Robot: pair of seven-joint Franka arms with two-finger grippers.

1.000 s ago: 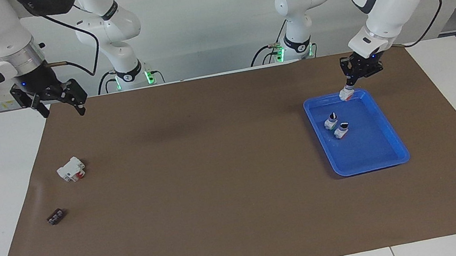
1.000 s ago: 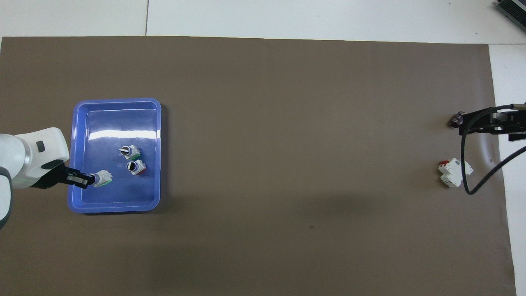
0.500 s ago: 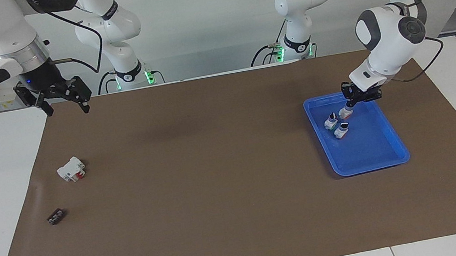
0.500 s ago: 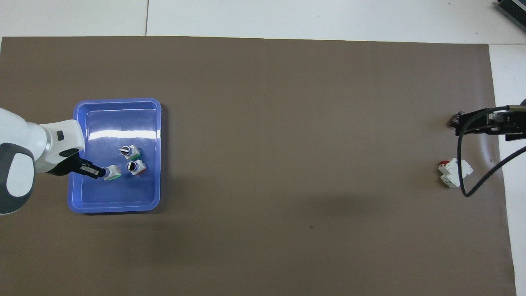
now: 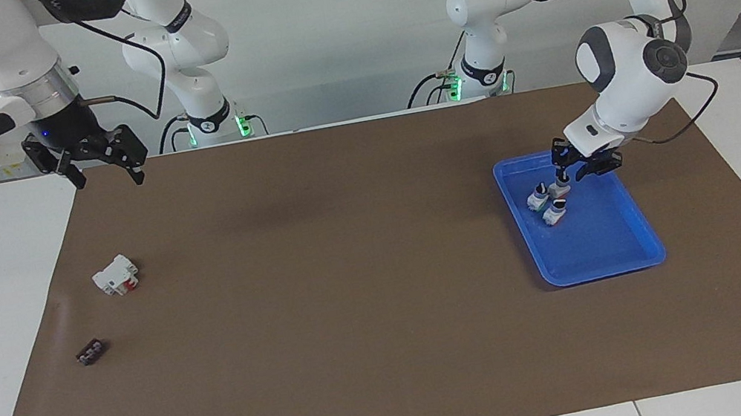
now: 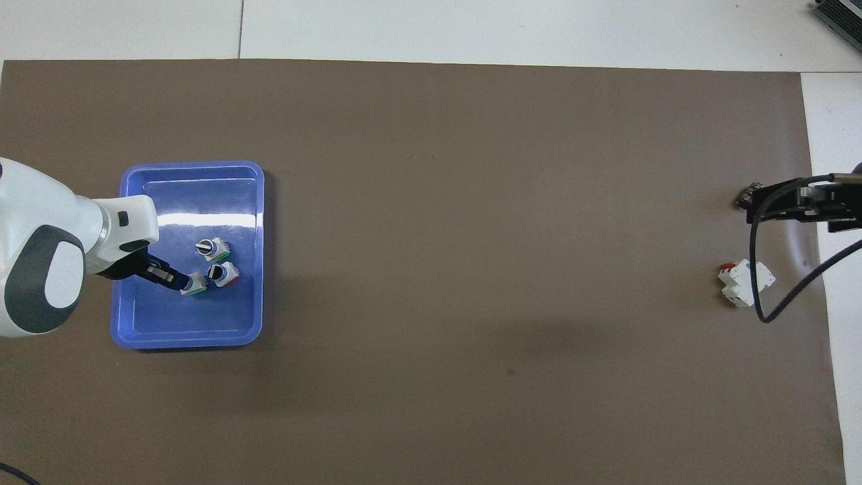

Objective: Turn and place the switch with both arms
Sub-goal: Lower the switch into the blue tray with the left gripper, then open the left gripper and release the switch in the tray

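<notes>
My left tool (image 5: 562, 180) is low inside the blue tray (image 5: 638, 252), right at the switch (image 5: 559, 189). The tips are apart. Switch sits in the tray, touching or just beside two other switches (image 5: 545, 205). Right tool (image 5: 102, 166) is apart, waiting up over the counter edge at the right arm's end; white block (image 5: 115, 275) & small black piece (image 5: 90, 352) lie on the mat there.
</notes>
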